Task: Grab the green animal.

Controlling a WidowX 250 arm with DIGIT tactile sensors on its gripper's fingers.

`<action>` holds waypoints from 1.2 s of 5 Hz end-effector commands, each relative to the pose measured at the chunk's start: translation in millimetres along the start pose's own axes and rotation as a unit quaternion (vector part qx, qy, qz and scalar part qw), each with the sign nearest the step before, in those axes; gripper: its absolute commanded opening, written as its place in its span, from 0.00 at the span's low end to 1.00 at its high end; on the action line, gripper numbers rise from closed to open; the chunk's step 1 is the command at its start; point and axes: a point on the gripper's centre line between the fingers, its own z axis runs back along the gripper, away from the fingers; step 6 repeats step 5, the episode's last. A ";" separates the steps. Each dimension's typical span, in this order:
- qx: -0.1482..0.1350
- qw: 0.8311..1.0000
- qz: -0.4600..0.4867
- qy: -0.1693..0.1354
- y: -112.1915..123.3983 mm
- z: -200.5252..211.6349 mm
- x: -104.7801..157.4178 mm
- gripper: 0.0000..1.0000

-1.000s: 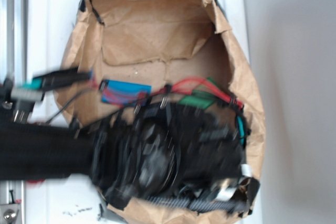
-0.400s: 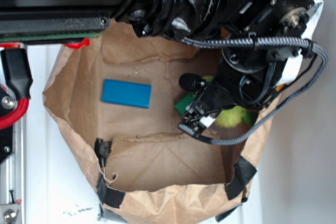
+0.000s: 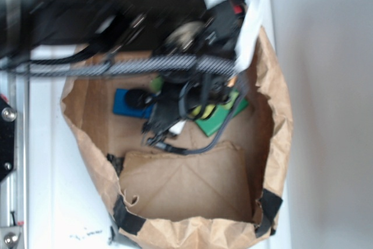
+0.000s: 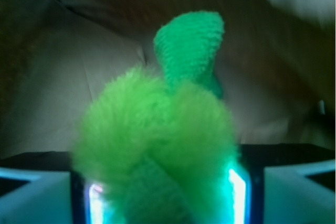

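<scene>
Inside the brown paper bag point(image 3: 274, 126), the claw point(image 4: 160, 192) pinches the plush frog point(image 4: 157, 135) by its fuzzy lime body, above the green block point(image 3: 224, 118). Soft fur could slip free if jolted.

- The paper bag point(image 3: 274, 144) walled in the working space on all sides; entry was possible only through its open mouth.
- The bare bag floor toward the lower wall was free of objects.
- A blue block point(image 3: 123, 102) and a flat green block point(image 3: 220, 119) occupied the upper floor.
- The green animal point(image 4: 157, 135) filled the space between the jaws, leaving no gap there.
</scene>
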 end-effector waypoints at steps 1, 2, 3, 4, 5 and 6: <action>-0.003 0.991 0.132 0.022 -14.7 41.9 7.2 0.00; -0.011 0.987 0.160 0.020 -14.0 58.4 12.7 0.00; -0.007 0.983 0.181 0.014 -16.4 78.5 14.2 0.00; 0.006 0.986 0.168 0.009 -24.7 81.5 11.0 0.00; 0.020 0.987 0.155 0.022 -28.5 73.6 8.4 0.06; 0.020 0.987 0.155 0.022 -28.5 73.6 8.4 0.06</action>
